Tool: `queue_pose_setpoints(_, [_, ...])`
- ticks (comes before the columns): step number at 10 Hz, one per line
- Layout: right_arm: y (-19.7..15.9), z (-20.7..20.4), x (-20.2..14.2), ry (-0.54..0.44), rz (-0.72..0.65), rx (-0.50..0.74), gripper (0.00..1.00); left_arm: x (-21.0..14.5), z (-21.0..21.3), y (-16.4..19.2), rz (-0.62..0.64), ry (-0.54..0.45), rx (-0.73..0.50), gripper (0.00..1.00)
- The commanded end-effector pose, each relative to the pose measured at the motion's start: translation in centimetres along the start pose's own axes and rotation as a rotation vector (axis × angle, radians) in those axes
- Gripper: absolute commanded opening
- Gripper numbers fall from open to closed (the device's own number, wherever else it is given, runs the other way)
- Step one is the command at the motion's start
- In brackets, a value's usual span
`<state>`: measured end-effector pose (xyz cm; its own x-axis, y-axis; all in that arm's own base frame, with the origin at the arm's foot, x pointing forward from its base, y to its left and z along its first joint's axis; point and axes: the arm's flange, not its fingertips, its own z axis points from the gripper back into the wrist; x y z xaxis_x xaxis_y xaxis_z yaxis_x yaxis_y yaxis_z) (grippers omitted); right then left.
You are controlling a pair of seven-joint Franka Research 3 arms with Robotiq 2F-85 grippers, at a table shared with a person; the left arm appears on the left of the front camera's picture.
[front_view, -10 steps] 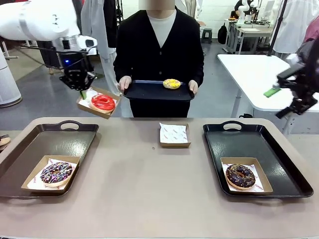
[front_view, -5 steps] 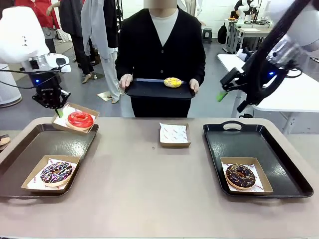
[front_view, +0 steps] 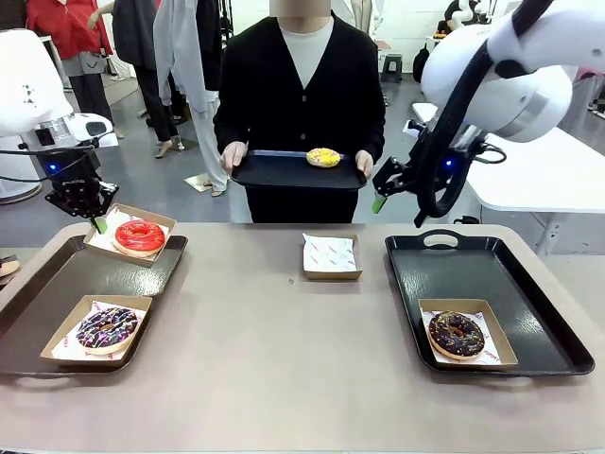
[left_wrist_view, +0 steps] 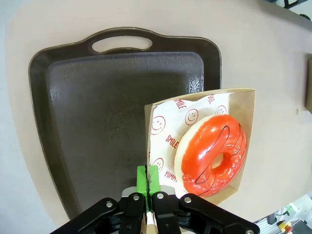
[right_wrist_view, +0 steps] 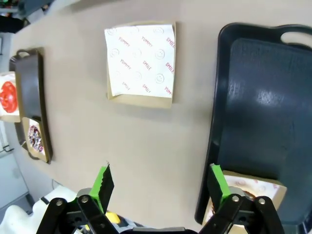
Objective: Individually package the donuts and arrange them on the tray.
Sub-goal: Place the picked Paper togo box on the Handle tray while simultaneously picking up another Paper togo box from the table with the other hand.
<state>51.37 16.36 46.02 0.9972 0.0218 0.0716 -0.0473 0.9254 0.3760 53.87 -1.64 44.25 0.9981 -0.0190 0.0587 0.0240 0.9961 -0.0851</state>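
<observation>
Left gripper (left_wrist_view: 147, 176) pinches the edge of the box (left_wrist_view: 246, 111) with 1 red donut (left_wrist_view: 212, 155) over the left tray's (left_wrist_view: 97, 122) far end, right gripper (right_wrist_view: 160, 176) spread, well right of it.

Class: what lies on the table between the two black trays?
In the front view, one empty paper-lined box lies between the left tray and the right tray.

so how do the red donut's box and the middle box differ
The brown cardboard box in the left gripper holds a red-glazed ring donut; the central brown cardboard box is empty. The first is gripped by the fingers at the dark tray's edge; the second lies flat. Both have white printed liners.
</observation>
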Motion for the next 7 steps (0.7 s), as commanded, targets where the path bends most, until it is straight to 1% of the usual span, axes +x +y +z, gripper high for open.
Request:
queue_pose_setpoints(1, [-0.35, 0.86, -0.43, -0.008, 0.014, 0.0, 1.0, -0.28, 0.35, -0.01, -0.02, -0.015, 0.003, 0.01])
queue_pose_setpoints(2, [-0.35, 0.86, -0.43, -0.008, 0.014, 0.0, 1.0, 0.0, 0.0, 0.0, 0.0, 0.0, 0.0, 0.01])
queue_pose_setpoints(7, [-0.35, 0.86, -0.43, -0.008, 0.014, 0.0, 1.0, 0.0, 0.0, 0.0, 0.0, 0.0, 0.0, 0.01])
